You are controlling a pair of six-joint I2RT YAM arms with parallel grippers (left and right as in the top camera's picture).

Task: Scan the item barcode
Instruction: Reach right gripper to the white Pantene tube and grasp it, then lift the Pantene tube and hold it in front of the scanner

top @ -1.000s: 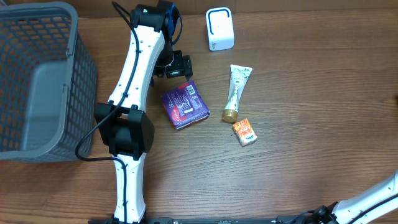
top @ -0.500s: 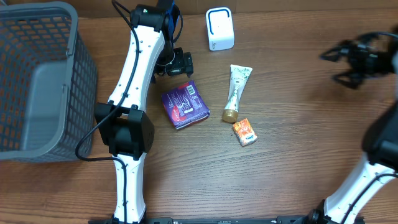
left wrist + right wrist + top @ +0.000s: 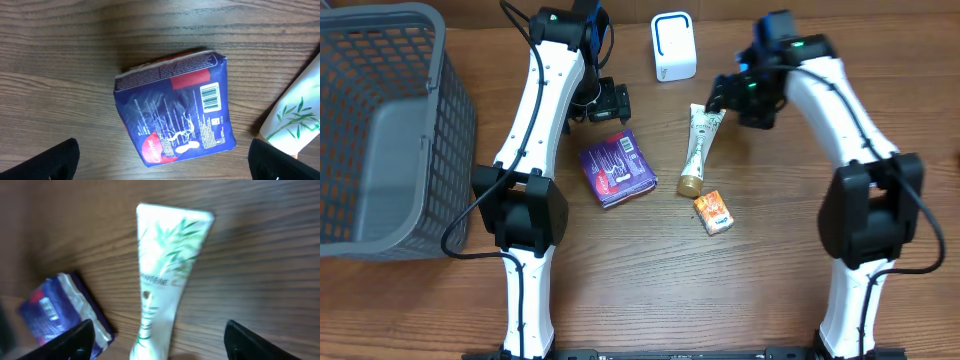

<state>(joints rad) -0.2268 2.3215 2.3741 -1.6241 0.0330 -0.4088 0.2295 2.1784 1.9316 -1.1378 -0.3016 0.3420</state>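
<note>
Both grippers gape: the right gripper point(image 3: 722, 95) has just swung in over the tube point(image 3: 700, 145) (flat, near the scanner point(image 3: 673, 46)), likely the item to scan; the left gripper point(image 3: 608, 105) hovers by the packet point(image 3: 617, 168).

Purple packet point(image 3: 617, 168) flat, barcode point(image 3: 210, 97) facing up; leaf-print tube point(image 3: 701, 140) lying beside it, cap point(image 3: 690, 184) toward orange box point(image 3: 713, 212); white scanner point(image 3: 674, 46) beyond.

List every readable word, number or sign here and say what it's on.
Blue-purple soft packet: white barcode, digits and fine print too small to read.
White tube with green leaf print: lettering blurred, unreadable.
Small orange box: too small to read.
Nothing can be quoted.
</note>
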